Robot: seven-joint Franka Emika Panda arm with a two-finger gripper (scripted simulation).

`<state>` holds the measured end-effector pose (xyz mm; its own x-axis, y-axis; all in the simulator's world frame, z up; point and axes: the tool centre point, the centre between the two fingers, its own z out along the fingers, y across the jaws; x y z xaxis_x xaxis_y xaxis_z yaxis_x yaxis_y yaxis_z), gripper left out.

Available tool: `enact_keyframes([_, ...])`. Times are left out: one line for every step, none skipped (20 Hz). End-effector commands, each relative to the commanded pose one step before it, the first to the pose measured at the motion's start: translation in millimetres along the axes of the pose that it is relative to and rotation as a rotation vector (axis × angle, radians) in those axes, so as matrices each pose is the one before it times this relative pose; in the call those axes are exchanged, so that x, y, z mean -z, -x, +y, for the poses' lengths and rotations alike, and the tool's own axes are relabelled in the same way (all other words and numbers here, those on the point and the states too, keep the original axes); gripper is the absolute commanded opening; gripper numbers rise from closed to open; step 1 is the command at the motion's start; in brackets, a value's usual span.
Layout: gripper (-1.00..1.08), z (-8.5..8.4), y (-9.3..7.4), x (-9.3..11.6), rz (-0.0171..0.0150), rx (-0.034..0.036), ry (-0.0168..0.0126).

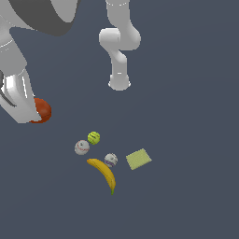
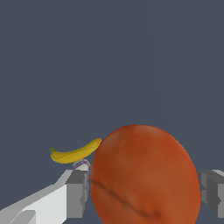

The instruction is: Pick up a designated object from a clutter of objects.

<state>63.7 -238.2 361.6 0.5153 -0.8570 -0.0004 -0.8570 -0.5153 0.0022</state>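
Observation:
The designated object, a dull reddish-orange ball point(image 1: 44, 111), sits between my gripper's point(image 1: 37, 112) fingers at the exterior view's left, well apart from the clutter of objects. In the wrist view the ball point(image 2: 144, 175) fills the gap between the two grey pads point(image 2: 78, 192), which press on both of its sides. The clutter lies lower in the exterior view: a yellow-green ball point(image 1: 94, 137), two whitish balls point(image 1: 82, 147) point(image 1: 110, 159), a banana point(image 1: 103, 172) and a pale-green pad point(image 1: 138, 159). The banana point(image 2: 75, 153) also shows past the held ball in the wrist view.
The arm's white base column point(image 1: 119, 79) stands at the back centre of the exterior view. Its upper links point(image 1: 42, 14) cross the top left corner. The floor is a plain dark grey-blue surface point(image 1: 196, 116).

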Motion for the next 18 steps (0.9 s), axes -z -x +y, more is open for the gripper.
enact_keyframes([-1.0,-5.35,-5.06,12.95,0.00106,0.00019,-0.00132])
enact_keyframes([-1.0,-1.79,-1.69,3.87,0.0,0.0,0.0])
enact_keyframes([-1.0,-1.64,-1.6,3.5,-0.00043,0.0003,-0.00045])
enact_keyframes([-1.0,-1.52,-1.44,3.23,0.0,0.0,0.0])
enact_keyframes([-1.0,-1.39,-1.32,2.93,0.0,0.0,0.0])
enact_keyframes([-1.0,-1.27,-1.21,2.65,0.0,0.0,0.0])
enact_keyframes([-1.0,-1.15,-1.1,2.39,0.0,0.0,0.0])
enact_keyframes([-1.0,-1.04,-0.99,2.13,0.0,0.0,0.0])
enact_keyframes([-1.0,-0.93,-0.89,1.89,0.0,0.0,0.0])
enact_keyframes([-1.0,-0.83,-0.79,1.66,0.0,0.0,0.0])
enact_keyframes([-1.0,-0.72,-0.69,1.44,0.0,0.0,0.0])
enact_keyframes([-1.0,-0.62,-0.59,1.23,0.0,0.0,0.0])
enact_keyframes([-1.0,-0.53,-0.5,1.02,0.0,0.0,0.0])
enact_keyframes([-1.0,-0.43,-0.4,0.83,0.0,0.0,0.0])
enact_keyframes([-1.0,-0.33,-0.31,0.64,0.0,0.0,0.0])
enact_keyframes([-1.0,-0.24,-0.22,0.45,0.0,0.0,0.0])
enact_keyframes([-1.0,-0.14,-0.13,0.27,0.0,0.0,0.0])
enact_keyframes([-1.0,-0.05,-0.04,0.09,0.0,0.0,0.0])
